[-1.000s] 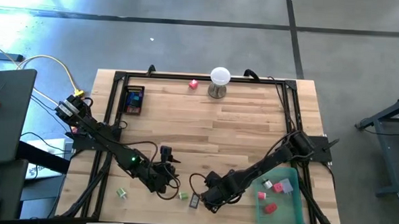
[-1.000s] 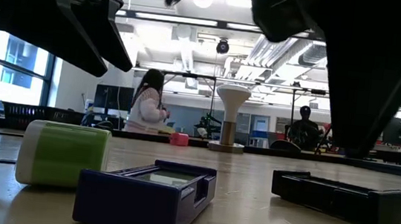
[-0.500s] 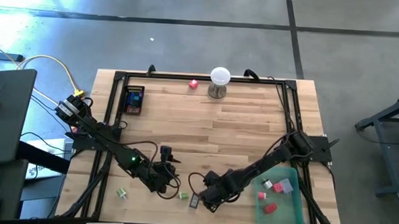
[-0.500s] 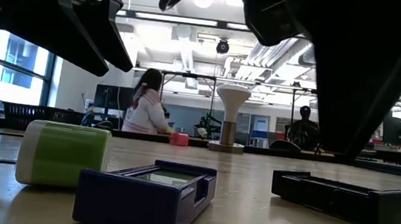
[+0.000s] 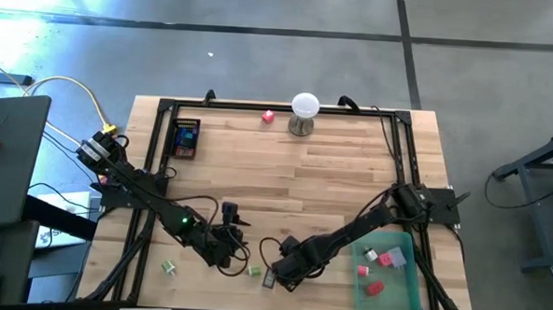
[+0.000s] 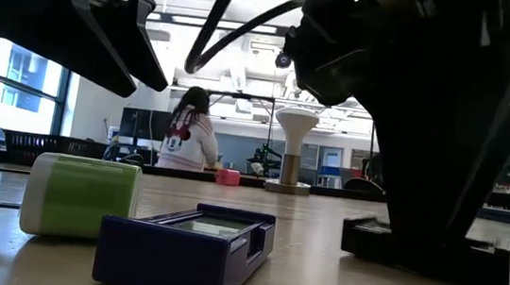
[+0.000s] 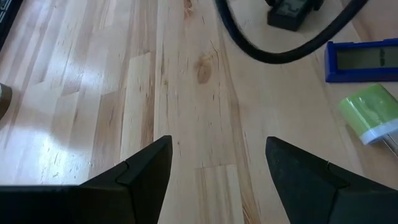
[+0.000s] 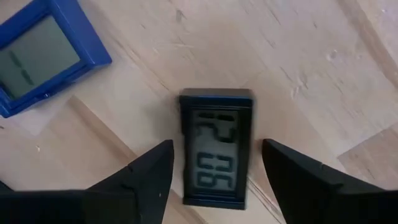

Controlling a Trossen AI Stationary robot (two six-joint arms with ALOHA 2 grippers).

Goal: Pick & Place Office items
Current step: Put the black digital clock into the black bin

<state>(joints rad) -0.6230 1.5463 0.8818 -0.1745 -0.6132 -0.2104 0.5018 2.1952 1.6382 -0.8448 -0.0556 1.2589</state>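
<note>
Now we're seeing the right hand (image 8: 213, 180) hovering fingers-apart straight over the black clock (image 8: 216, 147) near the table's (image 5: 341, 167) front edge, its long axis running between the fingers; left hand (image 7: 217, 180), also apart, waiting beside.

The small black rectangular plastic clock (image 8: 216, 147), lying flat near the front edge of the light wooden butcher-block table (image 8: 298, 56), has a grey display with dark digits that seem to read 12 over 06, though not surely. The blue-framed display (image 8: 38, 53) just beside it shows only faint dashes. No other writing can be read.
</note>
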